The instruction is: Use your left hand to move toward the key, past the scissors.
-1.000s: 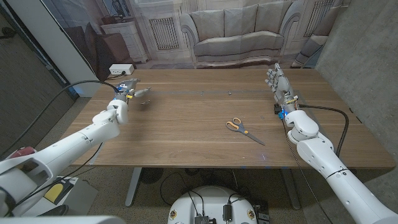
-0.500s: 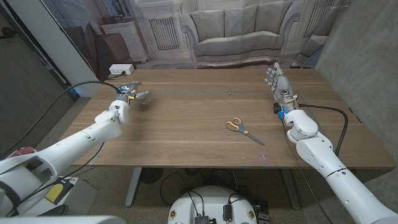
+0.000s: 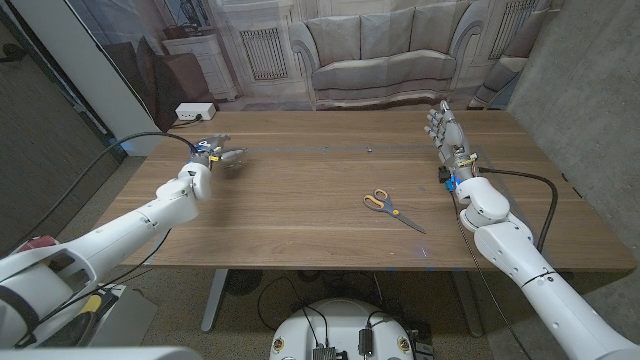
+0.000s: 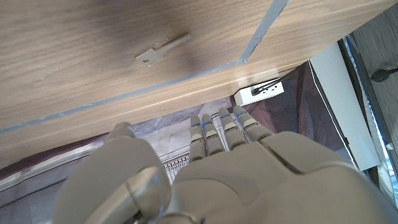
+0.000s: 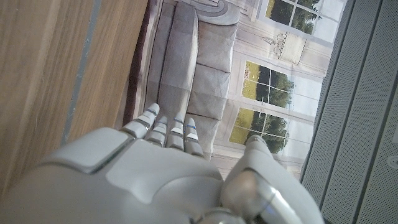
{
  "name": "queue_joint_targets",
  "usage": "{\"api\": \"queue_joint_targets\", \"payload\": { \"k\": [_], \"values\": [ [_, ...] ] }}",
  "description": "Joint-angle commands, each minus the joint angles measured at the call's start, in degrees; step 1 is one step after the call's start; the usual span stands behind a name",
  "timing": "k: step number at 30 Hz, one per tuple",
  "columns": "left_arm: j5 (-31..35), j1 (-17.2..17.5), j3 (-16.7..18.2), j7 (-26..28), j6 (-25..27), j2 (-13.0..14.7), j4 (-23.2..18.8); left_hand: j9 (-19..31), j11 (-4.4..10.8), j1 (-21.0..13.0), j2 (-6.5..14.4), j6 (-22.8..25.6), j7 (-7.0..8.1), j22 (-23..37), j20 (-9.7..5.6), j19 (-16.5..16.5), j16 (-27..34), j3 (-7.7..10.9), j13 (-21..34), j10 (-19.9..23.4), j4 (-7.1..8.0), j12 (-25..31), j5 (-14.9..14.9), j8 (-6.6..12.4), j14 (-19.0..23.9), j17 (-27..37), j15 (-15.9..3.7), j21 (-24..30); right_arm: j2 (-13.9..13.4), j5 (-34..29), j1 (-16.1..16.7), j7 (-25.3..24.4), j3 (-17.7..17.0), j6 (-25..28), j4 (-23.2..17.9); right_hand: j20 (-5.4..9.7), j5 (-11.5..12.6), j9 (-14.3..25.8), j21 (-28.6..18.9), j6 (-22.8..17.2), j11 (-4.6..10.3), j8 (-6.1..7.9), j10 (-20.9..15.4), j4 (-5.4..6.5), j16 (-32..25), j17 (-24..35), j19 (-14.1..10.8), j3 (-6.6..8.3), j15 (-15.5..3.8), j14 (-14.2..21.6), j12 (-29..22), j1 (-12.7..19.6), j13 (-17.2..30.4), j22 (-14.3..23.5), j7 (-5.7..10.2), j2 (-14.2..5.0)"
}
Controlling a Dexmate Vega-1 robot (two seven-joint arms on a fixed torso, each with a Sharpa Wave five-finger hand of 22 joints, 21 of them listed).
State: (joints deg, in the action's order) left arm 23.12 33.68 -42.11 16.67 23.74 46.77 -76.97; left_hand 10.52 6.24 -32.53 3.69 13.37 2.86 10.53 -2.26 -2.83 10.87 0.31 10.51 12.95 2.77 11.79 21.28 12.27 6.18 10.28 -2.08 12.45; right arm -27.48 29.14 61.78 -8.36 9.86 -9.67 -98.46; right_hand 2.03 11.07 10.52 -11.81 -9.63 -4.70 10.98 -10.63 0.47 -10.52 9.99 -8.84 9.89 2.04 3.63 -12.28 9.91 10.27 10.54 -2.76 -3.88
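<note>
The left hand's fingers (image 4: 227, 127) lie straight and close together with the thumb apart, holding nothing; they are over the wooden surface (image 3: 300, 200), short of its far edge. In the head view the left hand (image 3: 215, 152) hovers over the surface well to the left of the scissors (image 3: 392, 209), near the far left corner. The right hand's fingers (image 5: 168, 127) are likewise straight and apart from the thumb, with nothing in them; the right hand (image 3: 447, 135) stands on its edge, palm upright, beyond and to the right of the scissors, near the surface's right side.

The key (image 4: 161, 50) lies flat on the surface, seen in the left wrist view just ahead of the left fingers and beside a pale line (image 4: 258, 34) that runs across the wood. In the head view it is only a tiny speck (image 3: 369, 150), right by the left hand and partly hidden by its fingers.

The scissors lie flat with yellow-grey handles toward the left hand and blades pointing to the near right.

Beyond the scissors, past the far edge, hangs a backdrop picturing a sofa (image 3: 390, 60). A white power strip (image 3: 194, 111) sits off the far left corner.
</note>
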Motion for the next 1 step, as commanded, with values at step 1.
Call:
{"api": "queue_joint_targets", "payload": {
  "k": [1],
  "values": [
    [-1.29,-0.07,0.08,0.98,-0.33,-1.14,1.86,0.29,0.0,-0.47,0.2,0.18,-0.14,0.09,-2.73,-0.09,-0.11,-0.18,0.24,-0.17,-0.06,-0.13,0.32,-0.07,0.46,0.17,-2.46,-0.39,-0.58,-0.29,-0.35,0.44,0.39,0.19,-0.19,0.75,0.32,0.23,0.13,-0.42,0.02,0.15,-0.66,-0.16,0.02,0.28,-0.54,-0.04,0.12,0.49,0.14,0.05,0.25,0.06,0.13,-0.05]
  ]
}}
